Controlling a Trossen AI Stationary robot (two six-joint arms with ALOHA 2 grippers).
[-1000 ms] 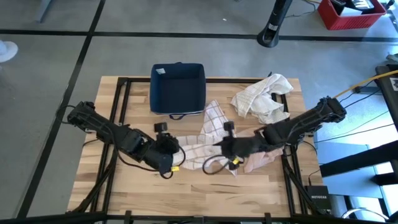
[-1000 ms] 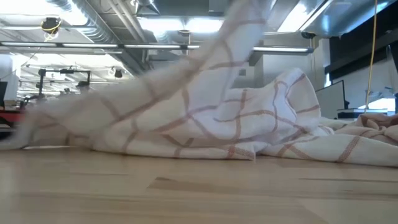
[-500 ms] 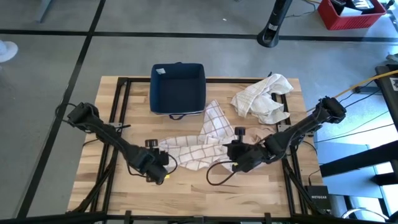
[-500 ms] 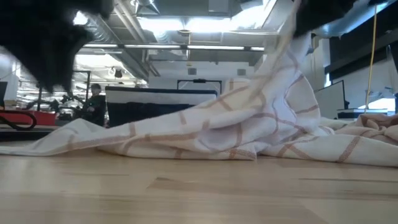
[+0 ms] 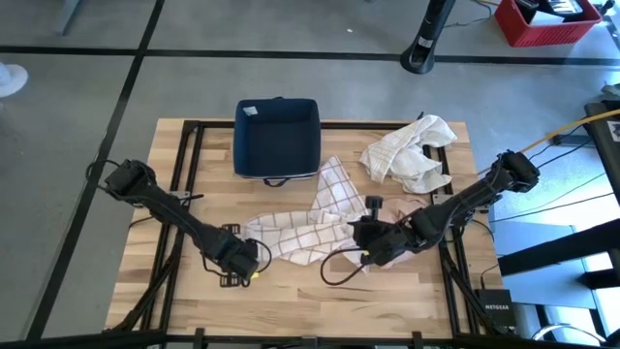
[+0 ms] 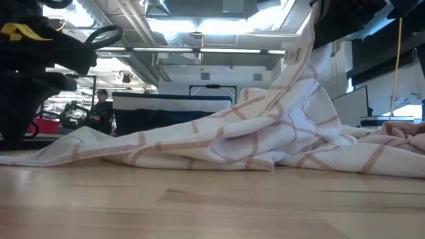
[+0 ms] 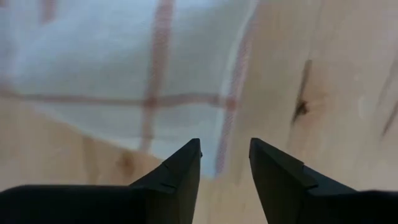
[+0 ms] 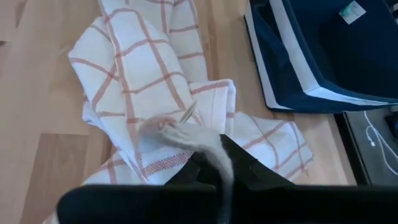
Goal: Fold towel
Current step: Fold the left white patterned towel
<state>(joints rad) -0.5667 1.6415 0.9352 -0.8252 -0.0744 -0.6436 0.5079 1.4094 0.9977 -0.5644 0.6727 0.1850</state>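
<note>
- Left tool [image 7: 224,163]: in the left wrist view the fingertips show apart, but the finger bases are cut off by the picture's edge.
- Right tool [image 8: 217,163]: in the right wrist view a fold of the checked towel [image 8: 137,93] drapes over the fingers and hides the tips.
- Low view: both arms are cut off by the top edge; the towel's raised corner [image 6: 302,50] runs out of sight there.
- Person [image 6: 101,106] behind the bench: too small for detail.

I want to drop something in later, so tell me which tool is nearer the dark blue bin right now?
Right. The right tool sits a little nearer, below and right of the blue bin; the left tool is lower, toward the table's front edge.
</note>
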